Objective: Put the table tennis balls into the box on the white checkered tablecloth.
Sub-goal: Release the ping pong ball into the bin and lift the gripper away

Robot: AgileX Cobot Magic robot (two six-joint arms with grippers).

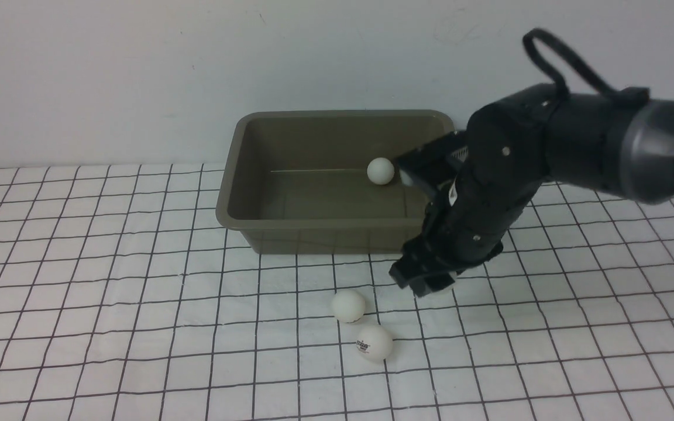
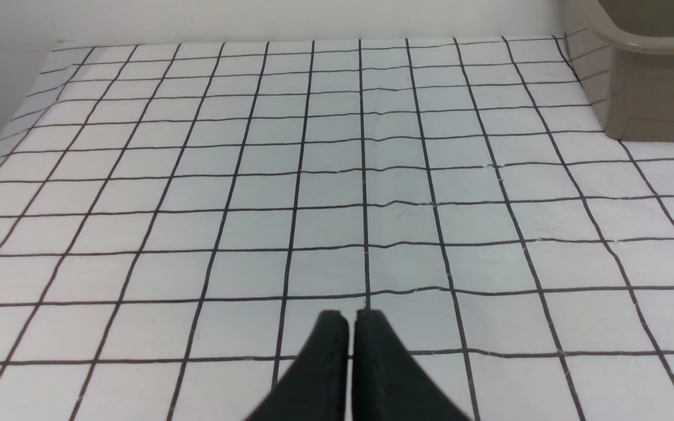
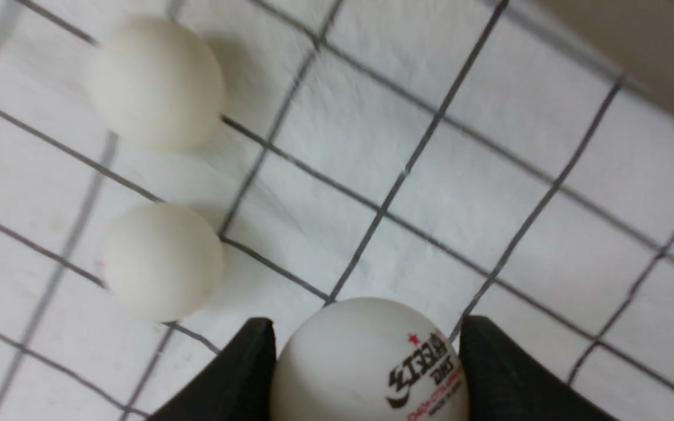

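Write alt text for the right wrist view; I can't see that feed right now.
The right pincer grips a white table tennis ball with a printed logo between its two black fingers. Two plain white balls lie apart on the checkered tablecloth beyond it, and a strip of the olive-brown box shows at one corner.

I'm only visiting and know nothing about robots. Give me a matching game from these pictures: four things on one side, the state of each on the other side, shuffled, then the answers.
Things:
1. left gripper
2. right gripper
3. box
4. two loose balls

States:
a. one white ball lies inside it
b. closed on nothing, above the checkered cloth
c. resting on that cloth, in front of the box
d. fingers closed around a printed ball

Pairs: 1-b; 2-d; 3-a; 4-c
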